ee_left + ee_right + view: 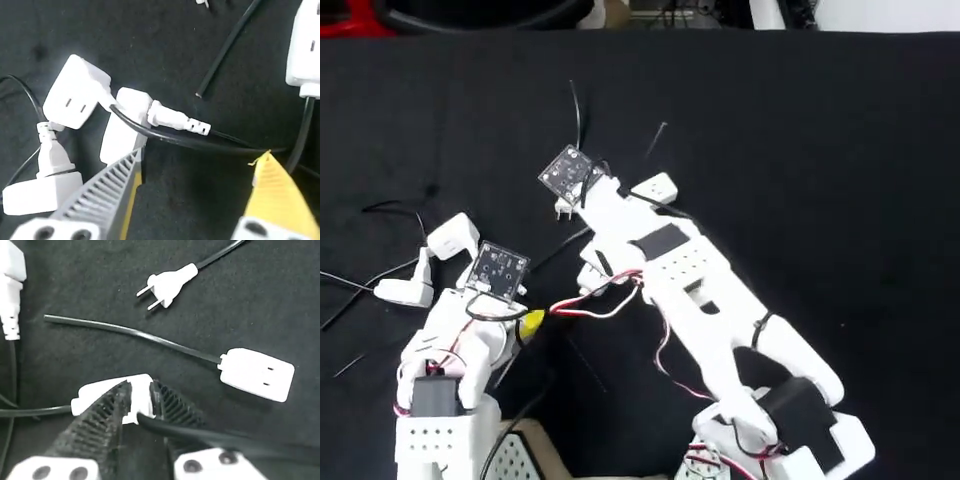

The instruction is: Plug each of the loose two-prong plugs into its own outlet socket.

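A loose white two-prong plug [167,285] lies on the black cloth beyond my right gripper [141,390]; its prongs [563,210] stick out from under that arm's wrist. The right gripper is shut on a white connector block [100,392] with a black cord; its face is hidden. A free white socket [257,372] lies beside it. My left gripper [200,155] stands open over a black cord. Just beyond it is a white socket [75,92] with two bare slots. Next to that, a white plug [175,120] sits in a white block [122,127].
Another white plug [50,155] is joined to a socket [35,192] by the left arm. A further socket [305,45] lies off to the side. Black cords cross the cloth around both arms. A loose cord end [200,92] lies between them. The far edge of the table [800,120] is bare.
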`<state>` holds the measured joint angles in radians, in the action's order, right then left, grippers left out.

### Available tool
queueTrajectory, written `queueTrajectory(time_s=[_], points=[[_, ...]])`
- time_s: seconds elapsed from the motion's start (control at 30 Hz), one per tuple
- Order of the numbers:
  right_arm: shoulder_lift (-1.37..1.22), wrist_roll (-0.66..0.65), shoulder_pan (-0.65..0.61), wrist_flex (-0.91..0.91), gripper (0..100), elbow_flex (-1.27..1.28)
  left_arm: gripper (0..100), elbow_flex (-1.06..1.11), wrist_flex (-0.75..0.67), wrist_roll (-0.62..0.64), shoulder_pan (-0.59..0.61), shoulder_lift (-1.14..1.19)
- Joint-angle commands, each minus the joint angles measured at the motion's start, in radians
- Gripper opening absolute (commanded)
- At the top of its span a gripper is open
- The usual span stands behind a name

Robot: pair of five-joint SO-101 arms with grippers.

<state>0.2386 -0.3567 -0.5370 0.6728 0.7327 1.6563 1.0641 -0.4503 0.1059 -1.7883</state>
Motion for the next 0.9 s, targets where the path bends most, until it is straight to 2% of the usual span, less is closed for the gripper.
queueTrajectory(time_s=[0.0,0.13,0.33,0.73,0.87], points=[[0.004,-0.009,0.015,-0.035,1.1,0.007,34,-0.007,-0.018,-0.008,0.008,-0.003],[0.004,-0.009,0.025,-0.043,1.1,0.033,34,-0.007,-0.023,-0.008,0.008,-0.003],[0.004,-0.009,0.038,-0.160,1.1,0.120,34,-0.008,-0.018,-0.008,0.010,-0.003],[0.012,0.044,0.037,0.012,1.1,0.062,34,-0.008,-0.021,-0.008,0.013,-0.003],[0.004,0.044,0.037,0.008,1.1,0.074,34,-0.008,-0.023,-0.008,0.016,-0.003]])
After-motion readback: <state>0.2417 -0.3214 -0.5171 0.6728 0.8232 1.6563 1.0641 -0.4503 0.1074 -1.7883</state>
